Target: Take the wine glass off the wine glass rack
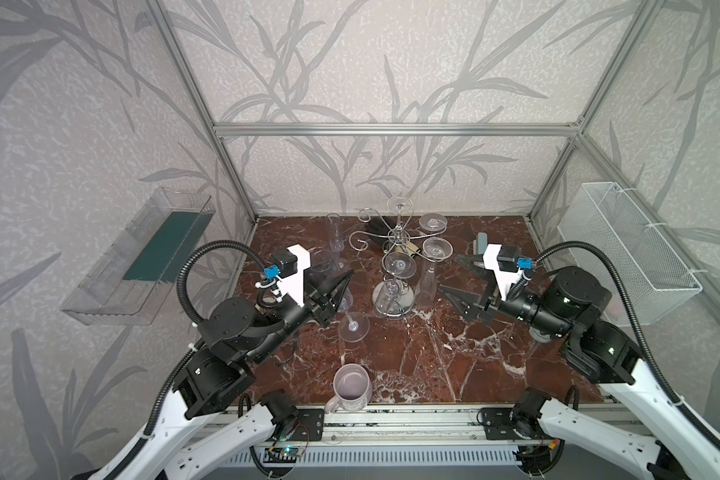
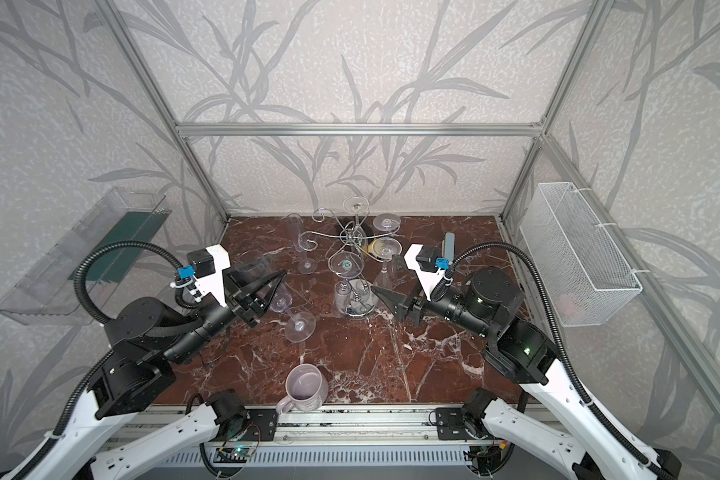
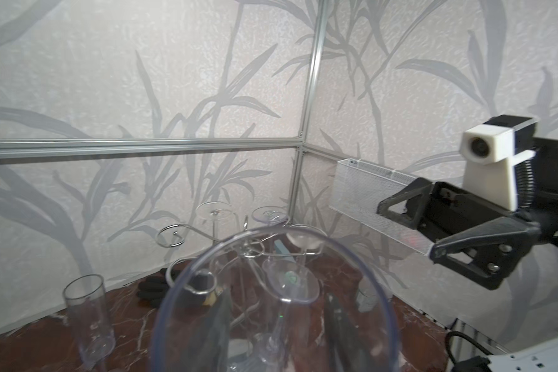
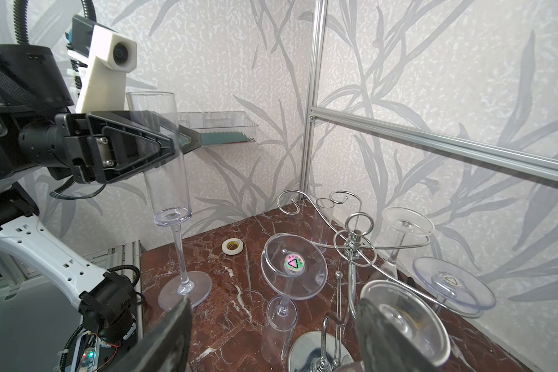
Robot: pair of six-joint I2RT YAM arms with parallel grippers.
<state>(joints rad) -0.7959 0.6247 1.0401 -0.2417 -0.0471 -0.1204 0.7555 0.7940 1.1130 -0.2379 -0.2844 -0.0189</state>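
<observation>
walls: pale textured wallpaper, grey leaf pattern. aluminium frame runs up the wall corners and across the back. tabletop: red-brown marble, white veins. clear tray wall-mounted beyond its left edge; white mesh basket beyond its right edge.

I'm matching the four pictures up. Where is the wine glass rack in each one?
In a top view: wine glass rack centre, near the back wall.
In a top view: wine glass rack centre, near the back wall.
Left wrist: wine glass rack lower middle.
Right wrist: wine glass rack lower right.
Shared landmark: the stickered glass foot hanging on it.
</observation>
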